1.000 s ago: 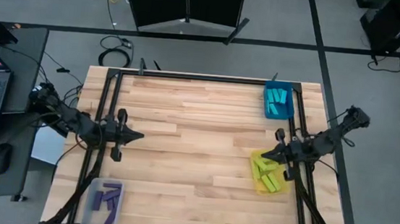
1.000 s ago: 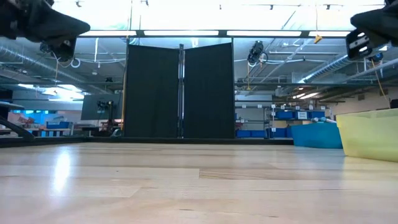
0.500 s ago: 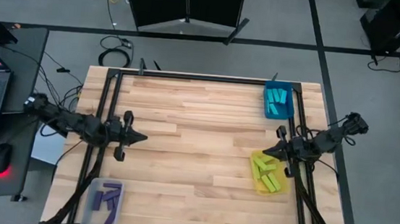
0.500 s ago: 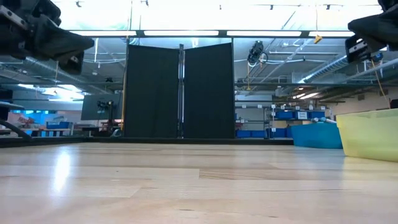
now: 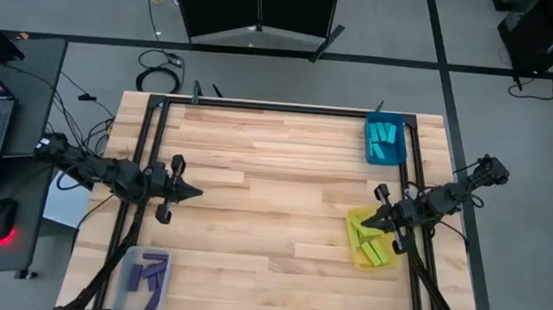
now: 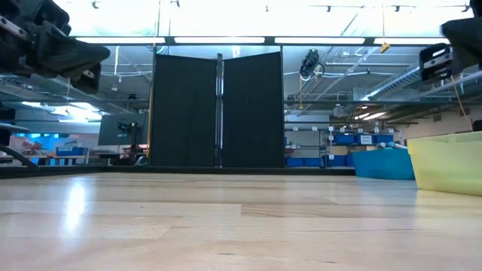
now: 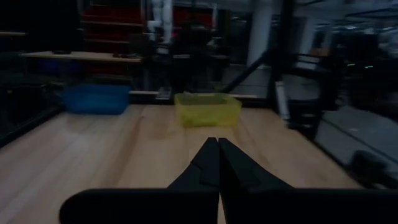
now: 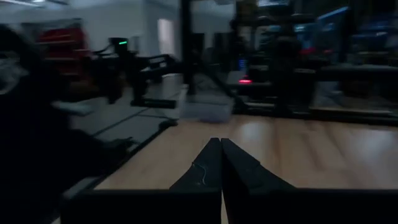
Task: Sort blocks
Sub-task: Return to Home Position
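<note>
Jaws on both arms are pressed together to a point and pinch nothing. The left arm (image 5: 114, 173) holds its pair over the left side of the tabletop (image 5: 275, 175), aimed straight across at the right arm (image 5: 438, 197). The right arm's pair hangs high over the inner edge of the yellow tray (image 5: 350, 237). No block lies loose on the wood. The purple blocks (image 5: 151, 270) sit in the clear tray (image 5: 168, 266) at the near left corner, well apart from the left jaws and off to their side, not ahead of them. The cyan blocks (image 5: 386, 137) fill the blue tray (image 5: 367, 143) at the far right corner, and the yellow-green blocks (image 5: 374, 249) lie in the yellow tray, well below the right jaws. The sorting looks finished, so the coming move probably needs no grasp (only a clean retreat). The right jaws are well above the yellow tray's wall, so they are free to draw back or sweep sideways.
</note>
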